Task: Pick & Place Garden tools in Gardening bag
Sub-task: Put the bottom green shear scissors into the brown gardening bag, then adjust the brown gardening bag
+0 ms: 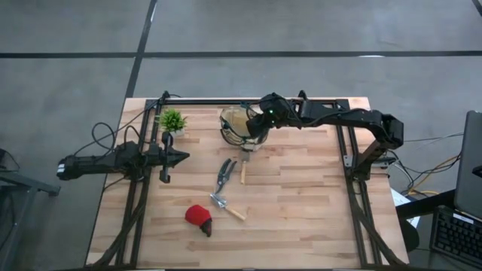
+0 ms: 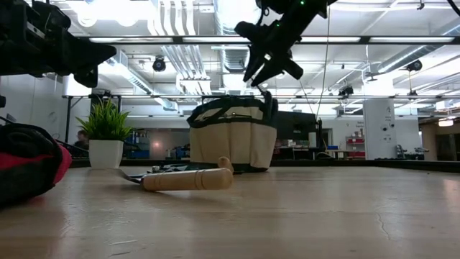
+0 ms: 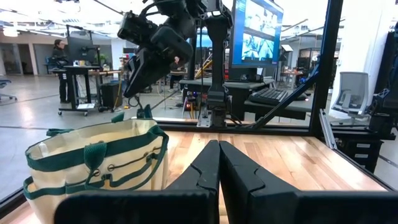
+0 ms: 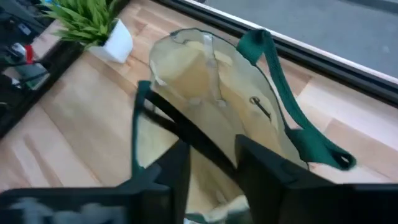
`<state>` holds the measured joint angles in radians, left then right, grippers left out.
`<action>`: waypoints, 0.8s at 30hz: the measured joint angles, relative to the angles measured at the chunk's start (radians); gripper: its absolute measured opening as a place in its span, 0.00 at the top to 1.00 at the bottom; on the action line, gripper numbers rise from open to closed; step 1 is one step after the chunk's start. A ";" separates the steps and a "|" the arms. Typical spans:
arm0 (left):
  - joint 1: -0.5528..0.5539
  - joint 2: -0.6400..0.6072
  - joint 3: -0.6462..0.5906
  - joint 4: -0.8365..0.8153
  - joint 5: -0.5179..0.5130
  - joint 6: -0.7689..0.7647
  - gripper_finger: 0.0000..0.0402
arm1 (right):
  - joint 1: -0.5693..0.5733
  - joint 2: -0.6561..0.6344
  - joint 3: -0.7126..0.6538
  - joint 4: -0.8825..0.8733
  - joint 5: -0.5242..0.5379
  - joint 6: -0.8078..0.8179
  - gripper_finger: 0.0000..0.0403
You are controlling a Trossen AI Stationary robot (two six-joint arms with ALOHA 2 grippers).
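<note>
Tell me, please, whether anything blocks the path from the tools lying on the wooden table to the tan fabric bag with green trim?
Nothing visible does. The dark-handled pruner and wooden-handled trowel lie apart from the tan bag, bare table between. The right gripper hangs open over the bag's mouth.

Arms black, jointed; right claw (image 2: 267, 63) angular, dark

Red item (image 2: 25, 169) cut by low view's edge; bag (image 4: 205, 93) interior blurred.
</note>
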<state>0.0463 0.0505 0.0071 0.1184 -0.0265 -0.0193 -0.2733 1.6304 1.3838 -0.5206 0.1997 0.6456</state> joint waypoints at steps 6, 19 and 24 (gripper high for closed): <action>0.000 0.000 0.000 0.000 0.000 0.000 0.98 | 0.007 -0.030 0.064 0.053 0.001 -0.041 0.53; 0.000 0.000 0.000 0.000 0.000 0.000 0.98 | 0.007 0.139 0.254 0.038 -0.139 -0.105 0.51; 0.000 0.000 0.000 0.000 0.000 0.000 0.98 | -0.007 0.225 0.297 -0.033 -0.178 -0.128 0.52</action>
<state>0.0462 0.0503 0.0071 0.1181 -0.0265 -0.0193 -0.2807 1.8551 1.6810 -0.5537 0.0215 0.5177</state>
